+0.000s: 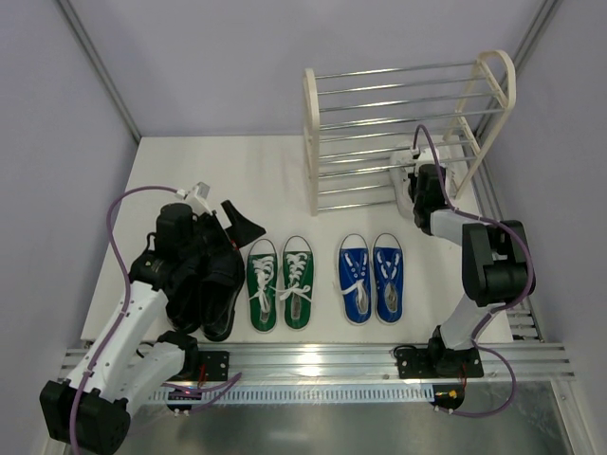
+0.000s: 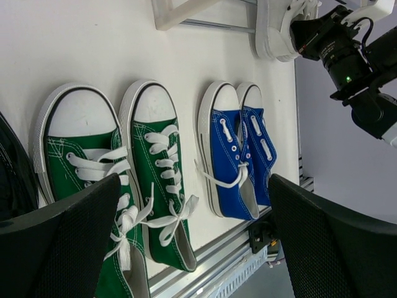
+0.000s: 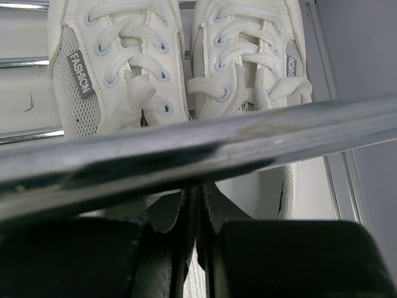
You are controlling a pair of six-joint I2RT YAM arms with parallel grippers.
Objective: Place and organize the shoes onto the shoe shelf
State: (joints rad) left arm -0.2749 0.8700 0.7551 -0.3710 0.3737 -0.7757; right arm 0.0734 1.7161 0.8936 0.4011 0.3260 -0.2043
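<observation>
Black and nearly closed, the right end effector [image 3: 193, 208] has its fingers [image 3: 93, 261] drawn to a narrow slit that pinches the inner heel edges of the white sneakers [image 3: 118, 68], as far as the wrist view lets one judge. That pair sits side by side on the lower tier at the right end of the shoe shelf [image 1: 310, 142], toes pointing to the back, heels toward the arm, laces tied, a grey tag reading FASHION on the left shoe's side. A chrome rod [image 3: 248, 133] of the shelf crosses just in front of the wrist camera and hides the heels in part. The left end effector [image 2: 193, 186] stands wide open and holds nothing; it hangs above the near left part of the tabletop [image 1: 228, 171], over the black shoes [image 1: 213, 294], which the arm largely covers. To the right of these lie the green sneakers [image 1: 280, 282], toes away from the arms, and well apart from them, further right, the blue sneakers [image 1: 372, 277], set the same way with one lace trailing loose. All three pairs form a row on the tabletop just behind the aluminium rail [image 1: 313, 360] that carries both arm bases. The upper tier of the shelf carries no shoes.
</observation>
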